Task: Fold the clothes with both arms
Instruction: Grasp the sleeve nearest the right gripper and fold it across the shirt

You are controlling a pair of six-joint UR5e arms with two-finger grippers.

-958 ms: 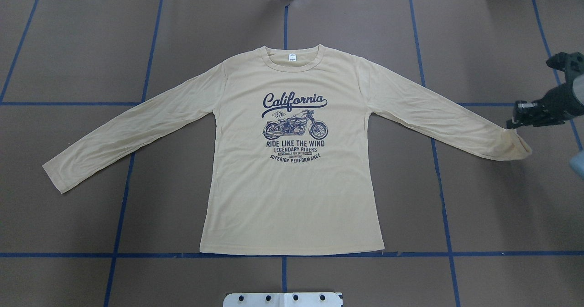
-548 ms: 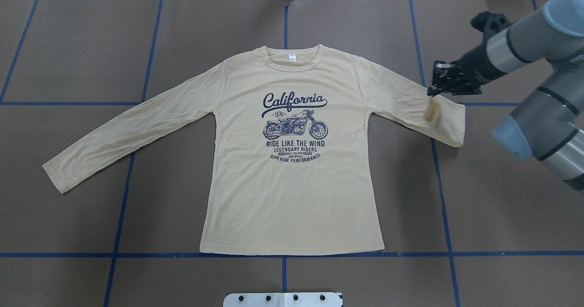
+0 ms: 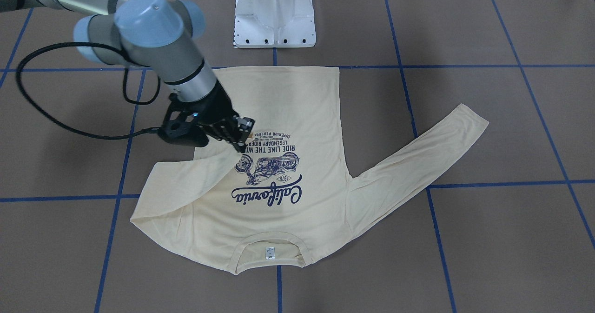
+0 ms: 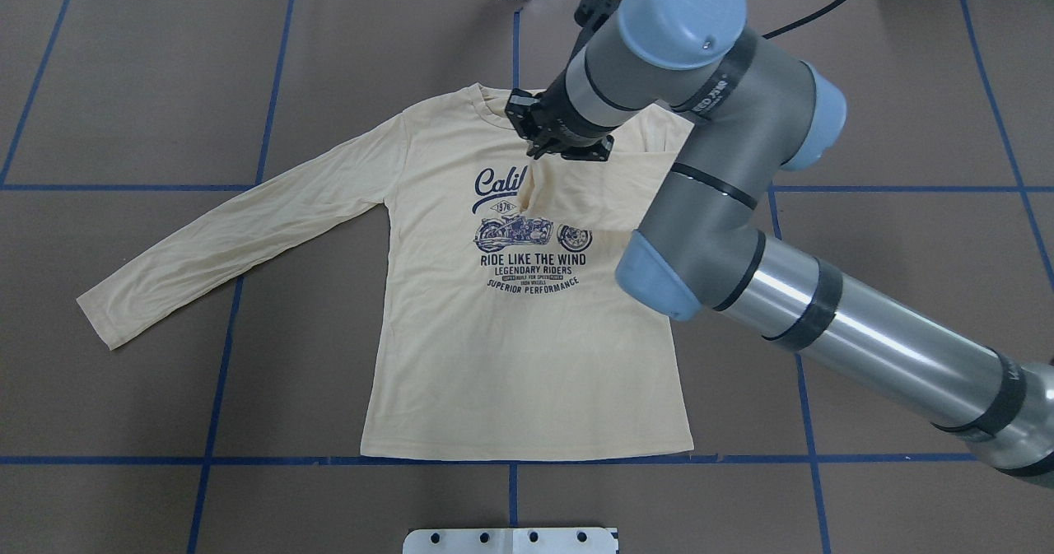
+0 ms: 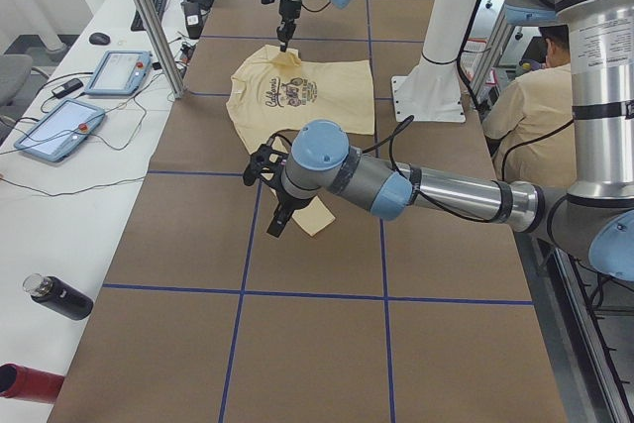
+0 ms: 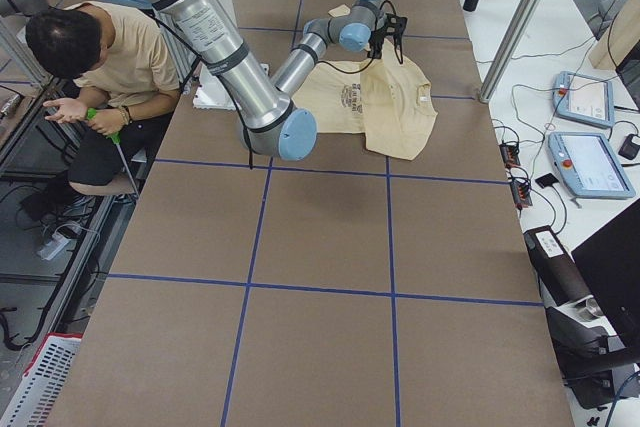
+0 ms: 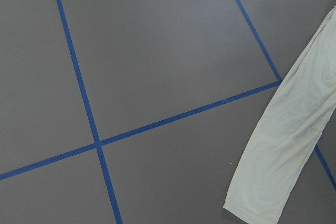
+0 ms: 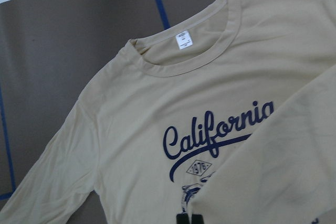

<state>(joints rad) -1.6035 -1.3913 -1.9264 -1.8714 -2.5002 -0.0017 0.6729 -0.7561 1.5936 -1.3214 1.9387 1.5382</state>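
The pale cream long-sleeved T-shirt [image 4: 510, 356] lies print-up in the middle of the overhead frame on the brown table [image 4: 123, 85], with its hem toward the bottom edge. The right gripper [image 4: 539, 146] hangs over the upper chest, just below the collar. Its fingers are pressed together on the cuff end of the folded sleeve [image 4: 580, 196], which drapes from the shoulder at frame right across the "California" lettering. Holding the cuff raised lets the thin fabric cross the body without dragging it into wrinkles. I judge the first sleeve fold nearly laid. The flat sleeve [image 4: 230, 233] runs toward the lower left, untouched. In the left-side view the left gripper [image 5: 279, 217] hovers near that cuff, likely staged for its own fold. Its fingers are spread.
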